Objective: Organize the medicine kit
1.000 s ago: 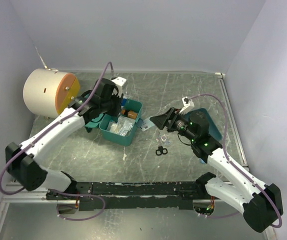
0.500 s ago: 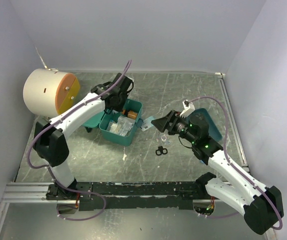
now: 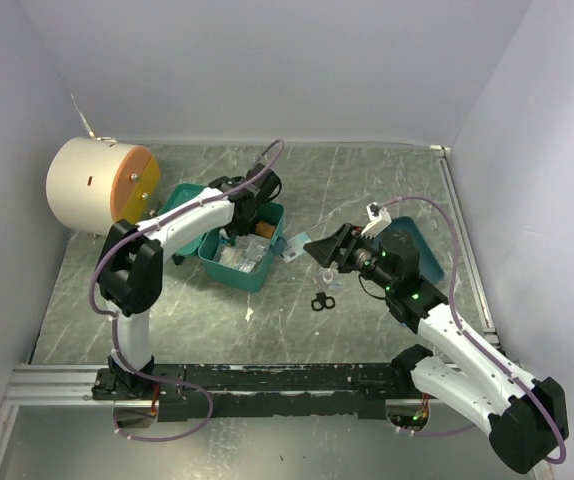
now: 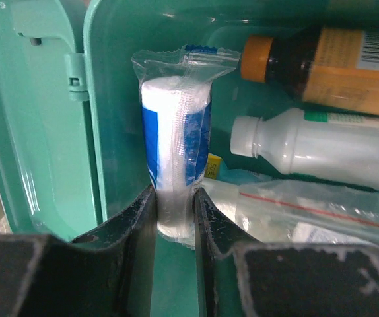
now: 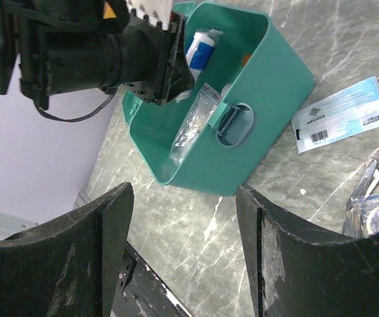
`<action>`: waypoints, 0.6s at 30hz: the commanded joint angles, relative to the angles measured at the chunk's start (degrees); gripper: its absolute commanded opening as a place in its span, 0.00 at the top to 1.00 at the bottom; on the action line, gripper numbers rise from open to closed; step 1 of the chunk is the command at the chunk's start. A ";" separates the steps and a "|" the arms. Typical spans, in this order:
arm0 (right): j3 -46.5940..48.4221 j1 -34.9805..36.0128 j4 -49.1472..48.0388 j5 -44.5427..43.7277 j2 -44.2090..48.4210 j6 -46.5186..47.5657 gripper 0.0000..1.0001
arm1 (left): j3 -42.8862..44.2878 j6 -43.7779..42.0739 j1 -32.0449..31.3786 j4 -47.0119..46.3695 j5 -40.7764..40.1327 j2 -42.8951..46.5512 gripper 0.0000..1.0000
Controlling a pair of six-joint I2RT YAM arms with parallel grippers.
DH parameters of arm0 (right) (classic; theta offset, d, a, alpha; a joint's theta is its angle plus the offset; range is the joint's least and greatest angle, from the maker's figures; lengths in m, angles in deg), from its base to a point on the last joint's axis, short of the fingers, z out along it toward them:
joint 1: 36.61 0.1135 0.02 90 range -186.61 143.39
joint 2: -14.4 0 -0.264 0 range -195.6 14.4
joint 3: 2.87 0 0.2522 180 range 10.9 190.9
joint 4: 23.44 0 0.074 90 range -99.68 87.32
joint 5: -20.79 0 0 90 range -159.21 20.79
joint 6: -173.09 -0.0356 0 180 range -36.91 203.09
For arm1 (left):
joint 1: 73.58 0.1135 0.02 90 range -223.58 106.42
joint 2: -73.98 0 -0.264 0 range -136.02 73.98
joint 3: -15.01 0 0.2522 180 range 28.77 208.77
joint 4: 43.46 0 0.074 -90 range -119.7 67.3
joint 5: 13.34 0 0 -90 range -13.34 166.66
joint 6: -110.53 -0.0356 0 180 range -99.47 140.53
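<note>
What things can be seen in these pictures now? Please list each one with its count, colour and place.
medicine kit: one, teal green, lid open, table middle-left
bandage roll: one, white and blue, clear wrap, inside the kit
amber bottle: one, brown, orange cap, lying in the kit
white bottle: one, white, in the kit beside the amber bottle
zip bag: one, clear, red strip, in the kit
paper packet: one, light blue and white, on the table beside the kit
scissors: one pair, black, table middle
tray: one, darker teal, partly behind the right arm
cylinder: one, cream, orange face, far left
left gripper: shut on the bandage roll
right gripper: open, above the table
</note>
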 commanded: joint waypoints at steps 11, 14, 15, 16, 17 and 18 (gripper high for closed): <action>-0.93 0.01 -1.22 1.33 -1.87 0.46 0.37 | -1.15 4.79 -0.25 -3.64 -7.39 -5.73 0.66; -0.63 0.01 -0.65 0.94 -2.02 0.65 0.37 | 0.44 5.68 -0.47 -2.82 -8.63 -6.08 0.55; -0.54 0.02 -0.41 0.84 -2.15 0.73 0.37 | 0.89 5.76 -0.49 -2.70 -8.80 -5.86 0.53; -0.57 0.02 -0.35 0.91 -2.17 0.78 0.37 | 1.19 5.77 -0.67 -2.71 -8.77 -5.67 0.51; -0.71 0.00 -0.46 0.96 -2.17 0.74 0.37 | 1.37 5.77 -0.77 -2.76 -8.75 -5.38 0.50; -0.85 0.01 -0.62 1.04 -2.20 0.71 0.37 | 1.77 5.81 -1.00 -2.67 -8.76 -5.23 0.49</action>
